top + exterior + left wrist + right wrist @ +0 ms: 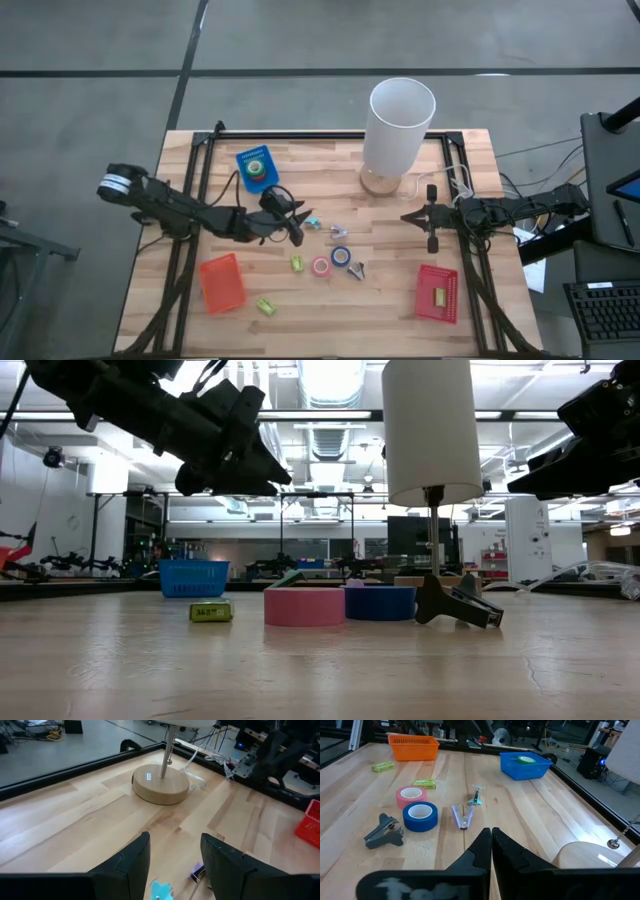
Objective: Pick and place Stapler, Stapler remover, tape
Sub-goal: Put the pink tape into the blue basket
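The left claw (296, 232) hangs above the counter (200, 200) near its middle, fingers (131, 865) apart and holding nothing, just beside a small teal remover (311, 221) lying below its tips. The right claw (431, 229) waits over the counter's right side, near the lamp (398, 125), its fingers (479, 851) pressed together and empty.

The tape lies in a loose cluster at the middle: a pink roll (320, 266) and a blue roll (341, 256) side by side, touching or nearly so. A dark grey remover (356, 270) rests just right of the blue roll, and a purple one (338, 233) sits a little beyond it. A green roll (258, 164) lies in the blue basket (243, 158) at the back left. An orange basket (222, 281) stands at the front left, a red basket (437, 293) at the front right.
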### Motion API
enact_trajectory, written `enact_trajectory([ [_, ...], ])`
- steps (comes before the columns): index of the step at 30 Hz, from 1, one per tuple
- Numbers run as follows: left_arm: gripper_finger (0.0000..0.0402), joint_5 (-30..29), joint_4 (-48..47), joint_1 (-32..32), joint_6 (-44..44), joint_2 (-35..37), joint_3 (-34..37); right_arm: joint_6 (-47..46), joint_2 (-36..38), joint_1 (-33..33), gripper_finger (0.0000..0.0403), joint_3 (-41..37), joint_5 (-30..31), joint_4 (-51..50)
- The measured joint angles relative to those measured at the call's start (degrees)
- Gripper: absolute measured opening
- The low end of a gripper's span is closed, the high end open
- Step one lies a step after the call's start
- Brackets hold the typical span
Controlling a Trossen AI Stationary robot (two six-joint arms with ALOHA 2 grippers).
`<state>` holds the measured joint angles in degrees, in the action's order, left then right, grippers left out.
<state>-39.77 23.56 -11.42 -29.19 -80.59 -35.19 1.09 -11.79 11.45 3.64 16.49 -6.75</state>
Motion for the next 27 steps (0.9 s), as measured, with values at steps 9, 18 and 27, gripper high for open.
enact_trajectory([
  [9, 0.0177, 1.84, 0.09, 0.04, 0.83, -0.92, -1.38, 0.00, 0.02, 0.02, 0.0009, 0.00, 0.00, -0.03],
  [18, 0.0177, 4.87, 0.08, -0.09, 2.08, -0.94, -2.41, 0.00, 0.02, 0.01, 0.0009, 0.00, 0.00, -0.03],
  [27, 0.0177, 11.69, 1.83, -0.17, 6.43, -0.94, -2.29, 0.00, 0.02, 0.02, 0.0008, 0.00, 0.00, -0.04],
])
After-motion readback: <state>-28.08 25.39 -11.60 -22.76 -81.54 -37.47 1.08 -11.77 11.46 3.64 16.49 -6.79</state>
